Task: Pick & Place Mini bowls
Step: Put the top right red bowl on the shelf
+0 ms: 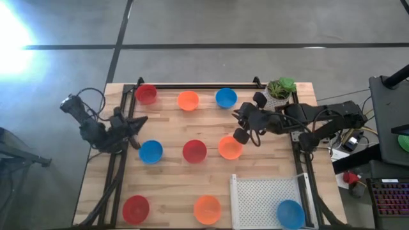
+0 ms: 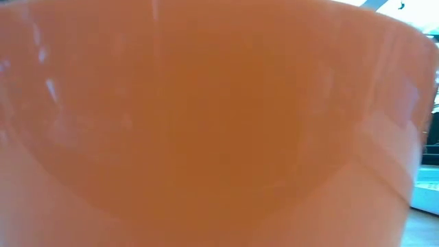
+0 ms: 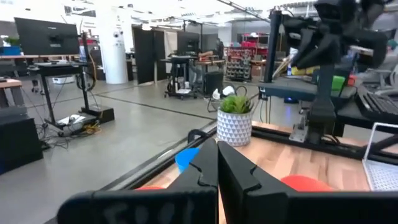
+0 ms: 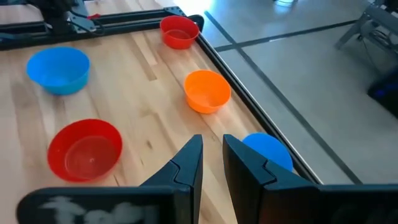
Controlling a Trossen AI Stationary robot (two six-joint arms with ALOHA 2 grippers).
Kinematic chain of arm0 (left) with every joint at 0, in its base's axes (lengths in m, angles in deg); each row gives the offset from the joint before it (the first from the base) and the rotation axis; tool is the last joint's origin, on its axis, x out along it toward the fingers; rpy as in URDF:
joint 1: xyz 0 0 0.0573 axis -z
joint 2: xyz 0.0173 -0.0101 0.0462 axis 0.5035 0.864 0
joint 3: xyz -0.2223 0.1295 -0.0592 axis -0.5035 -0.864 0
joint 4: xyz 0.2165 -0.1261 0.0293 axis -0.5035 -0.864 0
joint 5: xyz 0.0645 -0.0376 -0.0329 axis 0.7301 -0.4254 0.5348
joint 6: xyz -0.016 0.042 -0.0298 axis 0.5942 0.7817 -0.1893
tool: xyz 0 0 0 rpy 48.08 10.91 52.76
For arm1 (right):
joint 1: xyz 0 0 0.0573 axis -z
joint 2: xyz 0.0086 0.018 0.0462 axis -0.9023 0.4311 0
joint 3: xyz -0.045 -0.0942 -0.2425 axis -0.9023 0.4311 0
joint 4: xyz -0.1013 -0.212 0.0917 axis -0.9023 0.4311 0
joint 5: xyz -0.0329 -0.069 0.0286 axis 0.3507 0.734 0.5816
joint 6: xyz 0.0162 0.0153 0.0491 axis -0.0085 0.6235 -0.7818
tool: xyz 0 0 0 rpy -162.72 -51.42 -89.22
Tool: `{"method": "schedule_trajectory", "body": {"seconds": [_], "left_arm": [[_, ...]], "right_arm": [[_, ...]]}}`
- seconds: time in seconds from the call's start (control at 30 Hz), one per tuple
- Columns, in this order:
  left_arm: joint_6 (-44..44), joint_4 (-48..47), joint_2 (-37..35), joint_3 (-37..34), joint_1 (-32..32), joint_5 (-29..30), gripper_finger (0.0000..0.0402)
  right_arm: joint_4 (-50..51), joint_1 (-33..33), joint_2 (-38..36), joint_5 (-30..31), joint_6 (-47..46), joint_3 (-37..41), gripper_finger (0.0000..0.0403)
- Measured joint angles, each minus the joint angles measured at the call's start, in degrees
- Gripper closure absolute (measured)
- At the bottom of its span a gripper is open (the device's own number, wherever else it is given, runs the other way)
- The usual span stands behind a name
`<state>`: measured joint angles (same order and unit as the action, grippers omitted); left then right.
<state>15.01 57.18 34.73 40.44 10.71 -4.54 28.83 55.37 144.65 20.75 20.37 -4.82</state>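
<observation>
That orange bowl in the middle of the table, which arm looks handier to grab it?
The right one. Its gripper hangs beside the orange bowl, near the white tray. The left gripper is moving at the table's left side.

Eight mini bowls (image 1: pixel 194 151) on table (image 1: pixel 172 185); one in tray (image 1: pixel 262 198).

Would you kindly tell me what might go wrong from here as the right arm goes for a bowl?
1. The right gripper sits beside the orange plastic mini bowl with its fingers only narrowly apart; approaching like that might push the bowl rather than straddle its rim.
2. An orange plastic surface fills the low view, so height above the table cannot be checked there.
The left gripper is moving at the table's left side.
</observation>
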Motion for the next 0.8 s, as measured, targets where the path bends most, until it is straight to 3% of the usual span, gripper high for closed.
{"method": "schedule_trajectory", "body": {"seconds": [0.3,0.5,0.67,0.8], "left_arm": [[-5.20,-0.20,9.25,0.01,-10.91,-9.33,0.0402],[-9.18,-1.23,12.83,2.27,-22.76,-21.09,0.0402],[-9.43,-9.64,15.53,6.56,-31.82,-29.40,0.0402],[-9.63,-21.86,18.85,11.46,-37.20,-30.88,0.0402]], "right_arm": [[-0.31,0.56,0.00,0.02,0.76,0.00,0.0344],[-0.30,0.54,0.00,0.02,0.76,0.00,0.0344],[-0.29,0.54,0.02,0.04,0.76,0.00,0.0344],[-0.25,0.54,0.02,0.04,0.73,0.00,0.0344]]}}
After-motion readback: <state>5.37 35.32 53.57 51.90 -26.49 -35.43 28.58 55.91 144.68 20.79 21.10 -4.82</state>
